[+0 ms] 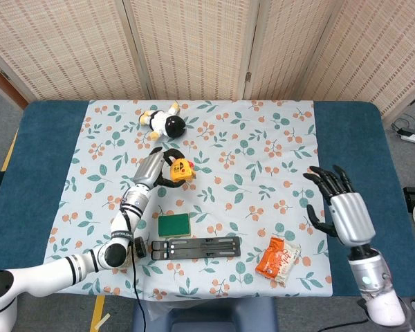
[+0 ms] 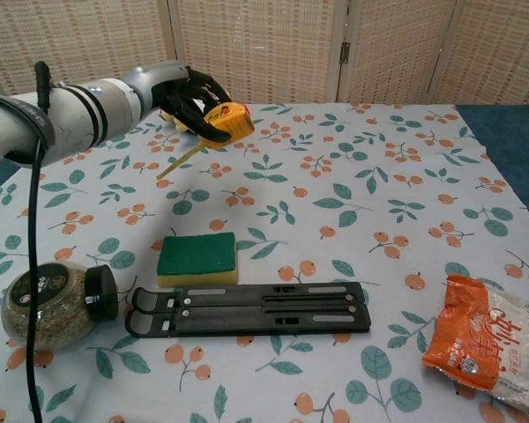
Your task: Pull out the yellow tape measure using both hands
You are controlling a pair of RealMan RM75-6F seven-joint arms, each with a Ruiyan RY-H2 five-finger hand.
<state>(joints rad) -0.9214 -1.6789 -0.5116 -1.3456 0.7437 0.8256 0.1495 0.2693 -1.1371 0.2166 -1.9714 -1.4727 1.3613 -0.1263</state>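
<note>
My left hand [image 1: 160, 163] [image 2: 190, 95] holds the yellow tape measure [image 1: 181, 169] [image 2: 226, 121] lifted off the floral cloth, at the left of the table's middle. A short length of yellow tape [image 2: 180, 159] hangs from the case toward the lower left. My right hand [image 1: 339, 204] hovers open, fingers spread, over the cloth's right edge, far from the tape measure. It shows only in the head view.
A black-and-white plush toy [image 1: 164, 122] lies behind the left hand. Toward the front are a green sponge [image 1: 174, 225], a black folding stand [image 1: 196, 247], a jar [image 2: 56, 301] on its side and an orange snack bag [image 1: 278, 259].
</note>
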